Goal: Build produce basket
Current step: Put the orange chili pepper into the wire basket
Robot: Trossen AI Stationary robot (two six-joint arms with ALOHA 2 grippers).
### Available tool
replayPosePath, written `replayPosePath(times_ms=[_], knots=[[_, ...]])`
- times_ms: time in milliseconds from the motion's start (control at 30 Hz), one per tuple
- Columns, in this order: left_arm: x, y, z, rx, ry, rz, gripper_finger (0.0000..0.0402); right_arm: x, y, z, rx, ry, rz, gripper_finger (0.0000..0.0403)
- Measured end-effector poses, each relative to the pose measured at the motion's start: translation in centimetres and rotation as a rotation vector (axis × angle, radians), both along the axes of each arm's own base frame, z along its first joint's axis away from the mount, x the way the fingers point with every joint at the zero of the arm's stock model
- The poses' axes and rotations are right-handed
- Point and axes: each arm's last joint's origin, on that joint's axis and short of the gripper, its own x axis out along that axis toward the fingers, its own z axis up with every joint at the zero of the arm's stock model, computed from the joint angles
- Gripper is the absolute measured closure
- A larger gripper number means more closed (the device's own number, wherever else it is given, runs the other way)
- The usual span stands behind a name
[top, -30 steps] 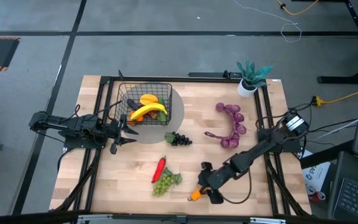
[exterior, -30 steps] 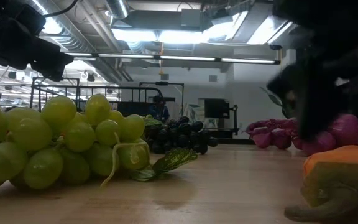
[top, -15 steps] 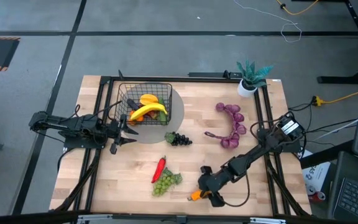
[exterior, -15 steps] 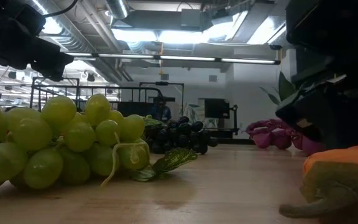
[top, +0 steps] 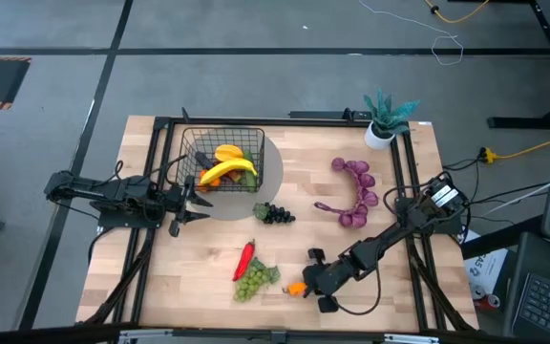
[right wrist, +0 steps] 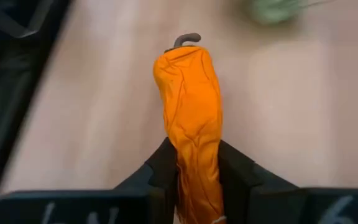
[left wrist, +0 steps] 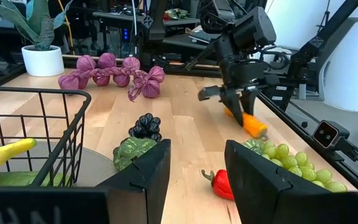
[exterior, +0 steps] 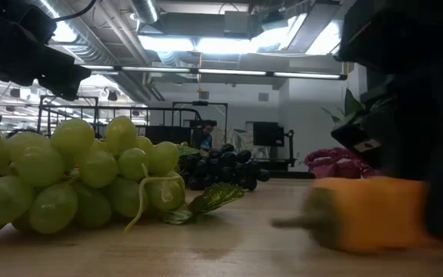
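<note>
The black wire basket (top: pixel 222 158) stands on a grey round mat at the far left, with a banana (top: pixel 227 171) and other produce inside. My left gripper (top: pixel 184 205) waits open beside the basket's near left corner. My right gripper (top: pixel 313 289) is at the near middle of the table, shut on an orange toy vegetable (top: pixel 297 287) with a hooked stem (right wrist: pixel 187 40). Green grapes (top: pixel 253 280), a red chili (top: pixel 245 258), dark grapes (top: pixel 275 213) and a purple string (top: pixel 356 191) lie loose on the table. My right gripper pinches the orange vegetable by its two sides (right wrist: pixel 194 171) between its two fingers (right wrist: pixel 163 165), at the end away from the stem. The fingers come slanting down from the table's right and lie along it. Its stem end sticks out past the fingertips toward the green grapes. Whether it is clear of the table, I cannot tell.
A teal potted plant (top: pixel 382 119) in a white pot stands at the far right corner. Black frame rails (top: pixel 411 191) run along the table's left and right sides. Bare wood (top: pixel 304 229) lies between the dark grapes and the purple string.
My right gripper has lowered onto the orange vegetable and shut on it. The vegetable has shifted a little toward the far edge and the green grapes, its stem now pointing toward the table's left.
</note>
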Motion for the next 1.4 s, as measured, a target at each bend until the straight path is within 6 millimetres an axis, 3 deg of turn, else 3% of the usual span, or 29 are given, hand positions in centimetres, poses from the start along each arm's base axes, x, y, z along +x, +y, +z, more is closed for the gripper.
replayPosePath(times_ms=[200,333,533,700,867,1100,1267,1400], knots=[[0.0,0.0,0.0,0.000,0.000,0.000,0.0255,2.2,-0.4,2.0,-0.144,-0.107,-0.108,0.0325],[0.0,0.0,0.0,0.000,0.000,0.000,0.0255,3.9,-1.1,4.3,-0.423,-0.207,-0.204,0.0325],[0.0,0.0,0.0,0.000,0.000,0.000,0.0255,6.6,-2.6,9.1,-0.846,-0.376,-0.501,0.0325],[0.0,0.0,0.0,0.000,0.000,0.000,0.0255,8.4,-3.9,13.0,-0.979,-0.424,-0.670,0.0325],[0.0,0.0,0.0,0.000,0.000,0.000,0.0255,9.5,-5.9,14.4,-1.058,-0.401,-0.756,0.0325],[0.0,0.0,0.0,0.000,0.000,0.000,0.0255,11.4,-11.7,14.3,-1.082,-0.300,-0.766,0.0325],[0.0,0.0,0.0,0.000,0.000,0.000,0.0255,12.9,-17.5,13.9,-0.875,-0.274,-0.641,0.0325],[0.0,0.0,0.0,0.000,0.000,0.000,0.0255,13.8,-22.3,14.2,-0.620,-0.362,-0.552,0.0325]])
